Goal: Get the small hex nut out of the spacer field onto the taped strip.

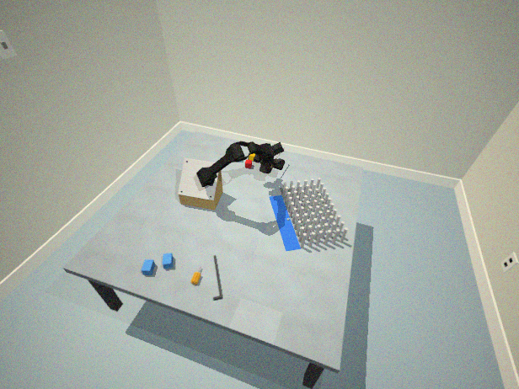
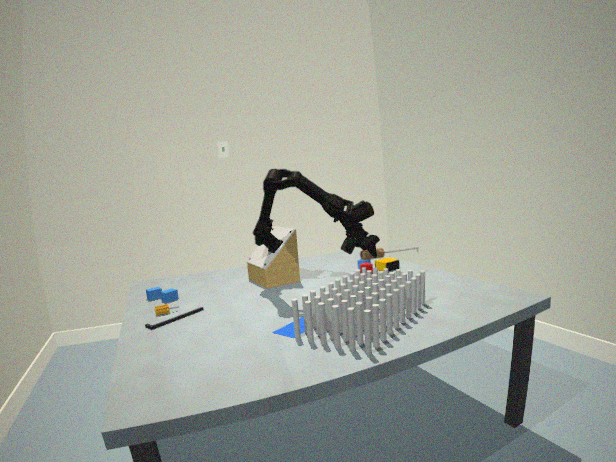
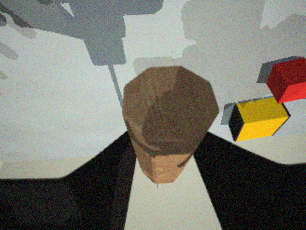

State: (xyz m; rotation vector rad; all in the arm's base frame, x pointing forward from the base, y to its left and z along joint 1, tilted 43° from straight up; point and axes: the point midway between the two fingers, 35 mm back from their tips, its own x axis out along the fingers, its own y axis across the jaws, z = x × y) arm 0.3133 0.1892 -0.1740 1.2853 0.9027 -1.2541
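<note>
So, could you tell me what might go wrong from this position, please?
1. The wooden-handled hook hangs off to the side of the red block and yellow block; lowering it toward them could bump them or land on them.
2. Its thin wire juts out near the back corner of the spacers; a swing toward them might tip one.

Two blue blocks (image 1: 157,263) sit near the table's (image 1: 261,320) corner; a red block (image 3: 288,77) and a yellow block (image 3: 259,118) lie close together. A wall socket (image 1: 509,261) shows low down.
</note>
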